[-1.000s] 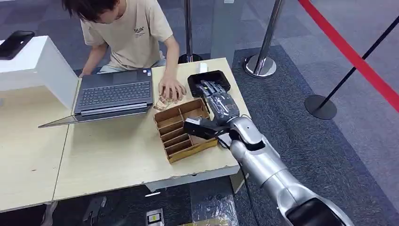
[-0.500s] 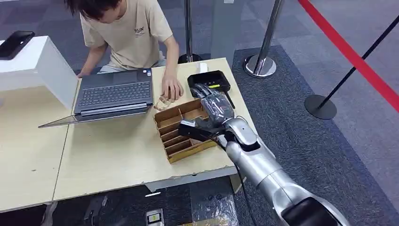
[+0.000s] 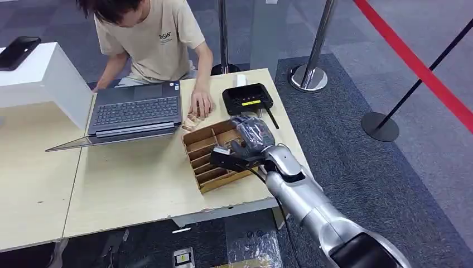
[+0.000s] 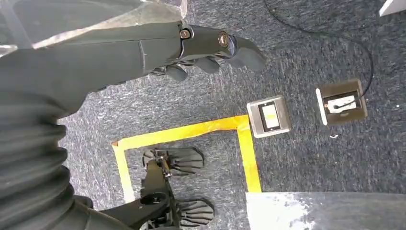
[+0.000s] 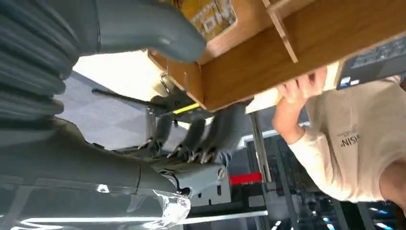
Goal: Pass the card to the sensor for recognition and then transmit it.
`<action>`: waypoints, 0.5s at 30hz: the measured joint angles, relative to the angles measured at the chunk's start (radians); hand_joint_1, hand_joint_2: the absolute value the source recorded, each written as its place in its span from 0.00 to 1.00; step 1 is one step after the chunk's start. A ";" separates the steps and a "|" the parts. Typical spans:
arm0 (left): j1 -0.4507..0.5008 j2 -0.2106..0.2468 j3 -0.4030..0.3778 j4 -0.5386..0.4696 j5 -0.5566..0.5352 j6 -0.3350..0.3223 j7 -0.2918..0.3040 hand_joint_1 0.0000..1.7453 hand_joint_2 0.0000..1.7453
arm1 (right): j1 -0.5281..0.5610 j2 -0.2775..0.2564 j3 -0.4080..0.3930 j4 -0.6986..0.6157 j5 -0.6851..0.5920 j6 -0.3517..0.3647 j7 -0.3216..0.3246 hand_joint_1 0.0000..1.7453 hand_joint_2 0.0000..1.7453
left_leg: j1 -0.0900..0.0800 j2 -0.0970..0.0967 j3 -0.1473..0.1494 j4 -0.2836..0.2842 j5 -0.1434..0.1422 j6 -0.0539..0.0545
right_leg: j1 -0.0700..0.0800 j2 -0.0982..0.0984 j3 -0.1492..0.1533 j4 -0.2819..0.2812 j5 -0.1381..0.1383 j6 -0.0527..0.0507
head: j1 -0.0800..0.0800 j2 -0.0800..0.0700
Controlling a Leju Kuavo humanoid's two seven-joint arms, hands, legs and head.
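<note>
My right hand [image 3: 249,138] hovers over the end of the wooden divided box [image 3: 207,162] that lies nearest the sensor. Its thumb [image 5: 143,29] reaches into a compartment, right beside a yellow patterned card [image 5: 213,15] lying there. The fingers [image 5: 191,139] hang apart from the thumb, beyond the box wall [image 5: 268,57], and nothing is pinched between them. The black sensor [image 3: 247,98] with a yellow strip sits just beyond the hand on the table. My left hand [image 4: 206,48] hangs over the carpet, fingers loosely bent and holding nothing.
A person sits across the table [image 3: 139,190], one hand [image 3: 201,105] resting between the open laptop [image 3: 134,111] and the box. A white stand [image 3: 44,78] bearing a phone [image 3: 18,52] is at far left. Stanchion posts [image 3: 310,75] stand on the carpet to the right.
My right hand has drawn back from above the sensor to the wooden box and lowered toward it, uncovering the sensor. The person's hand shifted slightly.
</note>
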 joint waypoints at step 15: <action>0.000 0.000 0.000 0.000 -0.002 -0.002 -0.003 0.00 1.00 | 0.000 0.004 0.008 0.066 -0.012 -0.018 -0.006 0.32 1.00 | 0.000 0.000 0.000 0.000 0.000 0.000 | 0.000 0.000 0.000 0.000 0.000 0.000 | 0.000 0.000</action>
